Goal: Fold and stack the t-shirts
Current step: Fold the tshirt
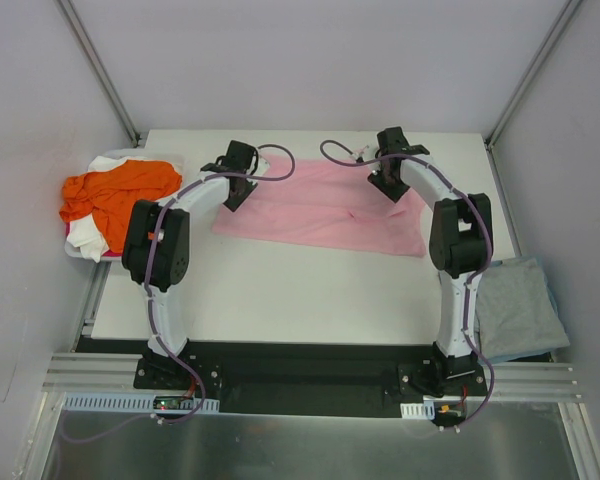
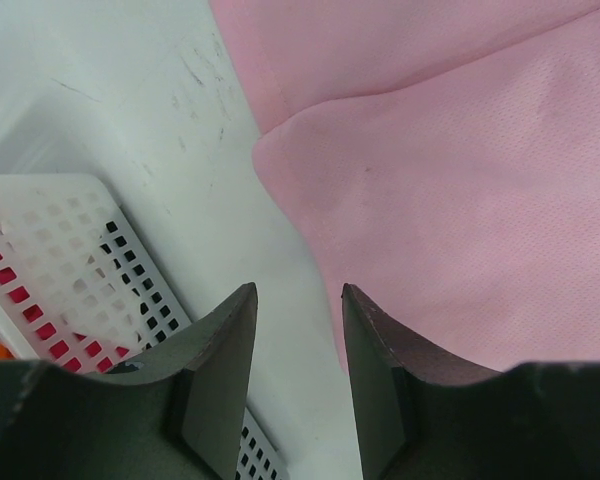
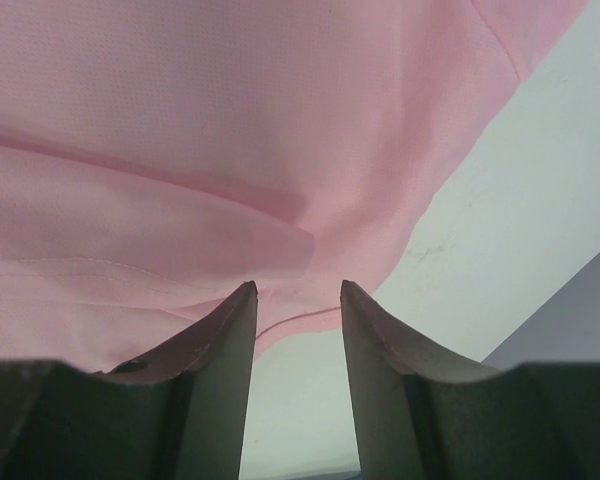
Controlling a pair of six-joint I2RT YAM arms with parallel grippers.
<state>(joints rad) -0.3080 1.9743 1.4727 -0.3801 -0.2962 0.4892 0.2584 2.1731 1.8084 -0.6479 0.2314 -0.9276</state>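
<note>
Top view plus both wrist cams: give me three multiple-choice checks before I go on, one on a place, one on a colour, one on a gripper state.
1. Where does the grey-blue t-shirt lie?
A. At the far left corner
B. At the table's near right edge
C. In the middle of the table

2. What colour is the t-shirt spread flat on the table?
A. White
B. Orange
C. Pink

3. How does the right gripper stand?
A. Open, nothing between its fingers
B. Shut on the shirt
C. Shut, empty

Answers:
1 B: grey fabric shows at the near right edge in the top view.
2 C: the pink t-shirt lies spread across the far half.
3 A: the right wrist view shows the fingers apart with only a gap between them.
</note>
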